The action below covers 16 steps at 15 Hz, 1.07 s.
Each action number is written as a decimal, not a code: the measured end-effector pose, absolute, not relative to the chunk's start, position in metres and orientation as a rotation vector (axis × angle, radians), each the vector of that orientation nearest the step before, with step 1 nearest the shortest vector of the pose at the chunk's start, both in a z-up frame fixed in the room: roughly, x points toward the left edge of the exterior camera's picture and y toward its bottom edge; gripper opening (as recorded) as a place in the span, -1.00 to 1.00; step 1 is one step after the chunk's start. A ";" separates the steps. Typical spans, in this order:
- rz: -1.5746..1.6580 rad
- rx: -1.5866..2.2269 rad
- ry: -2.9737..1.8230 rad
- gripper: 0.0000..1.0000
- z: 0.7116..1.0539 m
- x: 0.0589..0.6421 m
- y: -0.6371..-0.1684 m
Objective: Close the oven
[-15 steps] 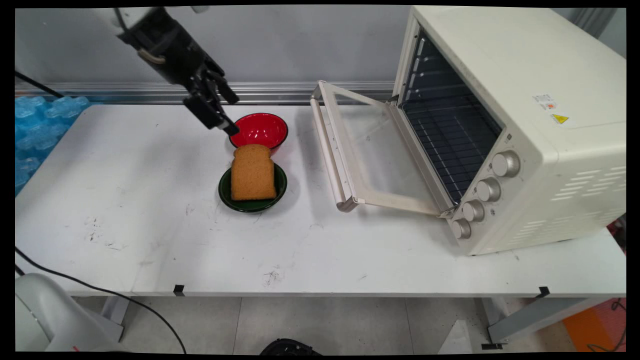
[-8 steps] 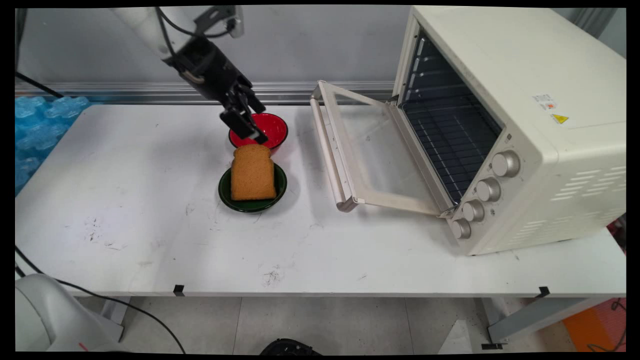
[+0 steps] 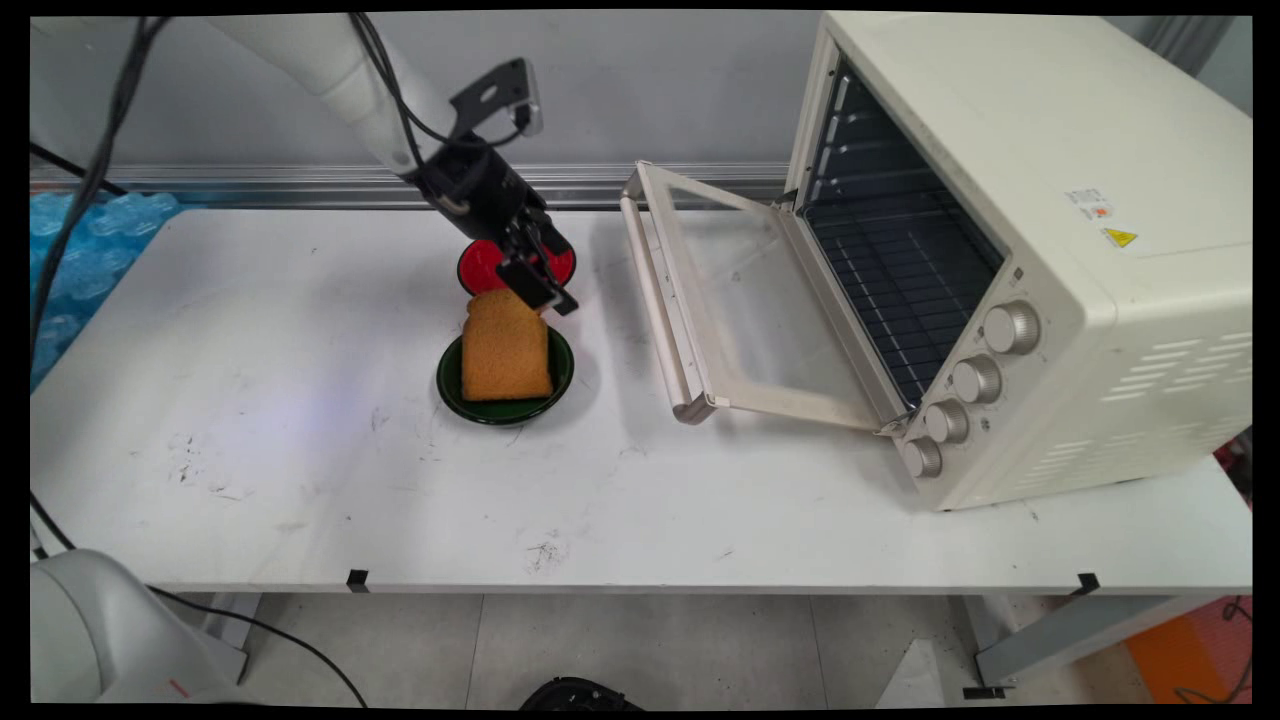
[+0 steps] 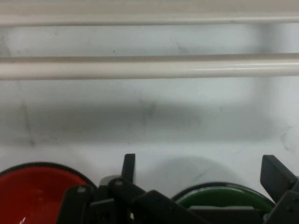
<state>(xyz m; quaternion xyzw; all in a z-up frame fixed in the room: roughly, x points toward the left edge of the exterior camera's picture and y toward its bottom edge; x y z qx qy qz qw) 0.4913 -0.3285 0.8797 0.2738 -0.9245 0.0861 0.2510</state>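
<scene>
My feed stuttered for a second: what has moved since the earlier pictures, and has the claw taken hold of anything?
The claw has swung right and lower, from left of the red bowl to across it, at the far edge of the bread slice. Open, it holds nothing. The bread on the green bowl, the red bowl and the open oven have stayed put.

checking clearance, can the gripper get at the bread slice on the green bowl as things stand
Probably yes: the gripper hangs open right above the bread slice's far edge, and nothing lies over the bread on the green bowl.
</scene>
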 end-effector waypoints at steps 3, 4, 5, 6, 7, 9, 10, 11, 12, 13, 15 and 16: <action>0.239 0.744 -2.511 1.00 0.862 0.485 -0.336; 0.242 0.744 -2.509 1.00 0.855 0.482 -0.340; 0.245 0.743 -2.506 1.00 0.848 0.480 -0.343; 0.247 0.742 -2.504 1.00 0.843 0.478 -0.345; 0.249 0.741 -2.502 1.00 0.836 0.475 -0.348; 0.256 0.740 -2.498 1.00 0.825 0.471 -0.352; 0.259 0.738 -2.496 1.00 0.820 0.469 -0.354; 0.262 0.737 -2.494 1.00 0.816 0.468 -0.355; 0.265 0.735 -2.493 1.00 0.813 0.467 -0.355; 0.269 0.733 -2.491 1.00 0.809 0.466 -0.356; 0.278 0.729 -2.487 1.00 0.803 0.463 -0.358; 0.283 0.728 -2.483 -1.00 0.799 0.462 -0.359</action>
